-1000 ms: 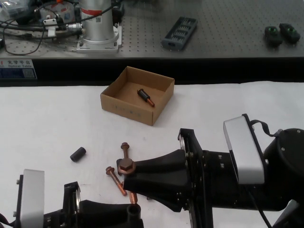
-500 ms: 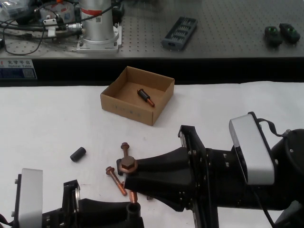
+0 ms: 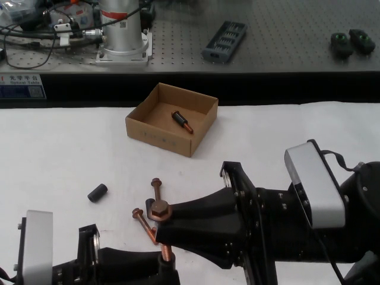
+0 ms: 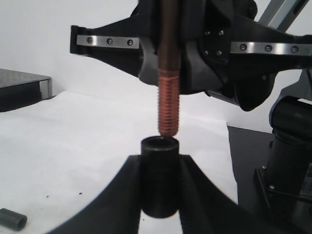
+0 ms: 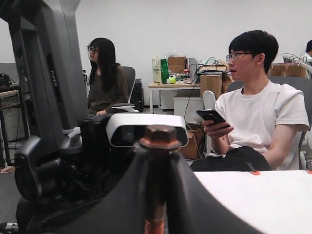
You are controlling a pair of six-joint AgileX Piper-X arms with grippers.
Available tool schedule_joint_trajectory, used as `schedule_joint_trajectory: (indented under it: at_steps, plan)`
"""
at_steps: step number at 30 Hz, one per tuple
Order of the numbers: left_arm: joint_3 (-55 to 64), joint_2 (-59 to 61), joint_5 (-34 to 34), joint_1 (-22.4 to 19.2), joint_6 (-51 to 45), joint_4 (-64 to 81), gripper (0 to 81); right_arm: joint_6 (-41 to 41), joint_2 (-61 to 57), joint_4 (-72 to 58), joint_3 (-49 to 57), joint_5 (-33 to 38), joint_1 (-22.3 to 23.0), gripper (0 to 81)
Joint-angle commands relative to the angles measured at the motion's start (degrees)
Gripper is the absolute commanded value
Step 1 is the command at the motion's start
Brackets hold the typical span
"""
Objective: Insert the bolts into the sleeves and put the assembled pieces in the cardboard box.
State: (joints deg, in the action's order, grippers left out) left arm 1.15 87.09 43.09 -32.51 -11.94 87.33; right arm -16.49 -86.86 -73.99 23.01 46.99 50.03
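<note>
Copper-coloured threaded bolt (image 4: 167, 87) stands upright, long axis vertical, thread down and hex head up, clamped in the right gripper (image 5: 159, 163). Its tip meets the mouth of the smooth black cylindrical sleeve (image 4: 160, 187), pinched upright by the left gripper (image 4: 159, 163). Brown cardboard box (image 3: 147, 127) sits at twelve o'clock.

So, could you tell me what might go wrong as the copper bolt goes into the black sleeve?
The threaded copper bolt in the right gripper hangs slightly off-centre over the black cylindrical sleeve in the left gripper; its tip could catch the rim and jam. Pushing down might slide the sleeve in that grip. The loose copper bolts close by could get knocked.
</note>
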Motion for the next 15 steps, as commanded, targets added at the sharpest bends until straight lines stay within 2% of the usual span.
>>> schedule_joint_trajectory:
  at_steps: [1,15]
  plan:
    - [0.42,0.03,-0.42,-0.18,-0.01,1.67,0.6,-0.63,0.08,0.46,0.11,0.26,0.12,6.1]
    - [0.42,-0.07,1.35,-0.18,-3.13,1.67,0.6,-0.21,0.08,4.45,0.11,0.07,0.12,6.1]
